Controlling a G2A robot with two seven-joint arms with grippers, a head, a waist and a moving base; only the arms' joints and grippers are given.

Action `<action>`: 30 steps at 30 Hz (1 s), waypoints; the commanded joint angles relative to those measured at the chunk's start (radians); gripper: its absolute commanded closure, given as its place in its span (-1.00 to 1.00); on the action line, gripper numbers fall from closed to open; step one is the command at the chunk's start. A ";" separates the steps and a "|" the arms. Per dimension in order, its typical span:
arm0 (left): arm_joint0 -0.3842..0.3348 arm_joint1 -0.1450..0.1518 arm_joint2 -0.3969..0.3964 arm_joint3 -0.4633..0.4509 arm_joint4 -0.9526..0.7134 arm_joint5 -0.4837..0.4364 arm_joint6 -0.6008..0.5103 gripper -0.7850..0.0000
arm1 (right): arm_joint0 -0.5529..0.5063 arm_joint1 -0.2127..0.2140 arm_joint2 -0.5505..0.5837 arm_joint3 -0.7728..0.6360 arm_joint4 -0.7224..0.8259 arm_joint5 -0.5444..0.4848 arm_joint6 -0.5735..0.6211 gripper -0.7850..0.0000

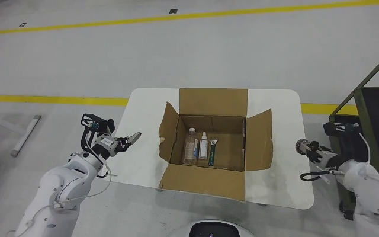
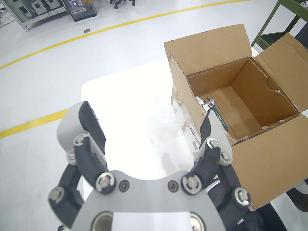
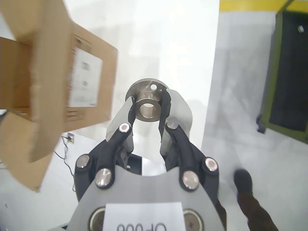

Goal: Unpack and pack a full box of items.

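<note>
Open cardboard box at centre frame in the top view, flaps spread, on the white worktop.
Inside, on the left part of the box floor, side by side: clear bottle, small white bottle, green-handled adjustable wrench. At left of frame, over the worktop's left edge: left tool, fingers wide apart, gripping nothing. At right of frame, by the worktop's right edge: right tool, clamped on a flanged metal bushing.

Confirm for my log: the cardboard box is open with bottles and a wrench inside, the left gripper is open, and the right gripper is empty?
Not empty: the right wrist view shows the right gripper shut on a metal flanged bushing. The rest stands.
</note>
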 commanded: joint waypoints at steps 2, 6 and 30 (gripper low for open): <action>0.000 0.000 0.000 0.000 0.000 0.000 0.000 -1.00 | -0.011 -0.001 0.044 -0.067 0.173 -0.049 -0.036 1.00; 0.000 0.000 0.000 0.000 0.000 0.000 0.000 -1.00 | 0.001 0.005 0.015 -0.096 0.297 -0.116 -0.012 1.00; 0.000 0.000 0.000 0.000 0.000 0.000 0.000 -1.00 | 0.708 -0.090 -1.167 0.556 -0.366 0.428 0.093 1.00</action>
